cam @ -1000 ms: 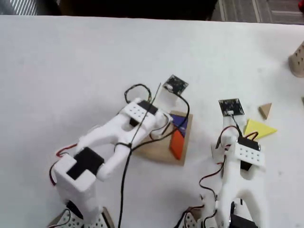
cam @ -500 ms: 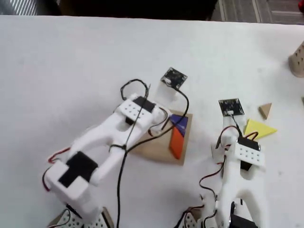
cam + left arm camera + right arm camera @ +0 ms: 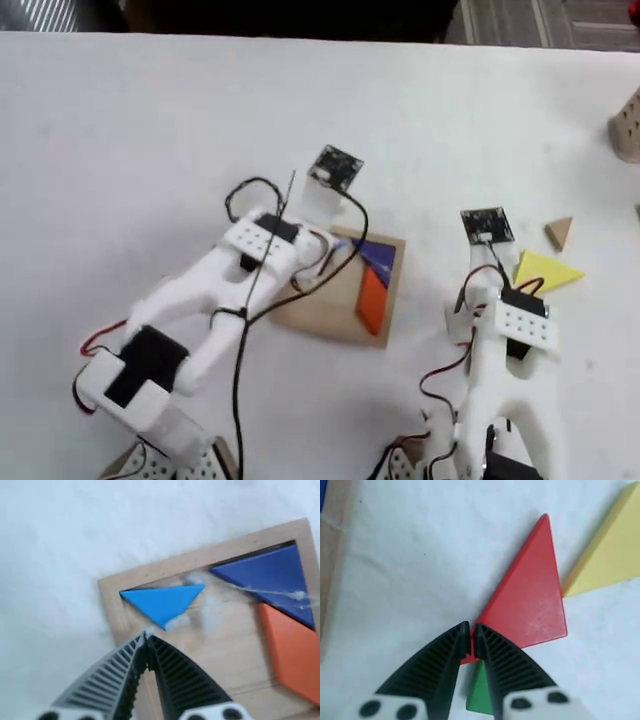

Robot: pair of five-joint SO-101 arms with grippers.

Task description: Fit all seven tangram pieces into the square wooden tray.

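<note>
Three of the seven pieces lie in the wooden tray (image 3: 112,605): a light blue triangle (image 3: 160,602) tucked near one corner, and a dark blue triangle (image 3: 270,577) with an orange piece (image 3: 292,650) touching it along the opposite side. The left gripper (image 3: 146,639) hangs just over the tray's rim beside the light blue triangle, jaws pressed together and holding nothing, so I take it that this piece still sits askew and the arm is nudging it into place. The other four pieces wait on the white table by the right arm. The red triangle (image 3: 530,605) lies with the yellow triangle (image 3: 607,555) touching its far side, a green piece (image 3: 481,692) sits at its near corner, and a small tan triangle (image 3: 558,232) rests a little beyond the yellow one. The right gripper (image 3: 471,630) hovers over the near corner of the red triangle with its jaws together, gripping nothing that I can see. To my eye the red triangle is next. That calls for parting the jaws, dropping astride a free edge clear of the green and yellow neighbours, then carrying it to the tray's bare middle.
</note>
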